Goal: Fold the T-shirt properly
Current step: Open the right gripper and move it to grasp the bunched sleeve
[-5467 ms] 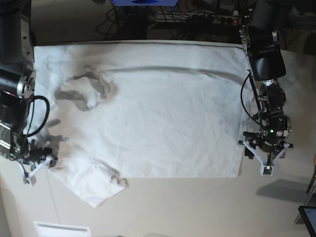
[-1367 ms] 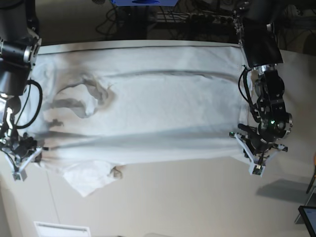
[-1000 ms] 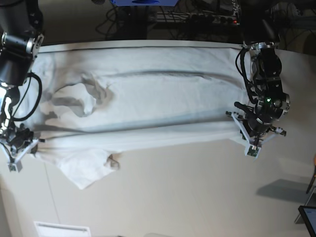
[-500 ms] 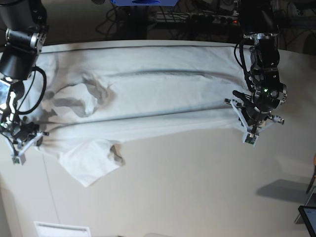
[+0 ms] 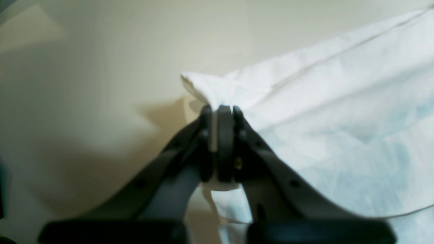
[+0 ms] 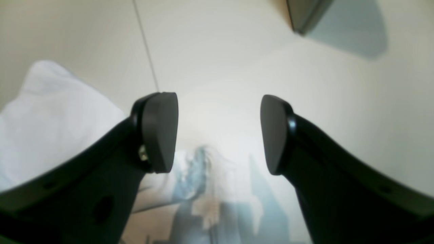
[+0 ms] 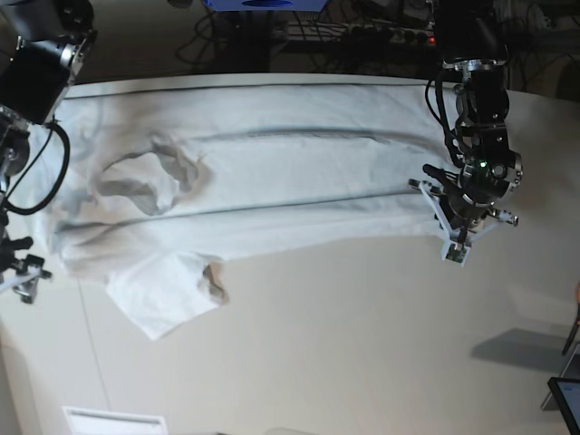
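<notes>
The white T-shirt (image 7: pixel 272 172) lies spread across the table, with its near edge folded back into a long band. Its collar (image 7: pixel 149 177) is at the left, and one sleeve (image 7: pixel 159 299) sticks out toward the front left. My left gripper (image 7: pixel 450 246) is shut on the shirt's hem corner at the right end. The left wrist view shows the gripper (image 5: pixel 220 110) with its jaws pinching bunched white fabric (image 5: pixel 322 118). My right gripper (image 7: pixel 22 276) is at the far left, just off the shirt. In the right wrist view it (image 6: pixel 217 132) is open and empty, with shirt fabric (image 6: pixel 51 118) to its left.
Cables and equipment (image 7: pixel 362 32) run along the back edge, with a blue object (image 7: pixel 263 4) among them. A dark screen corner (image 7: pixel 566 399) shows at the front right. A white label (image 7: pixel 113 421) lies at the front left. Bare tabletop (image 7: pixel 362 344) fills the front.
My right gripper has let go of the shirt, opened and drawn away to the left. My left gripper has closed on its corner and carried it up and back.
</notes>
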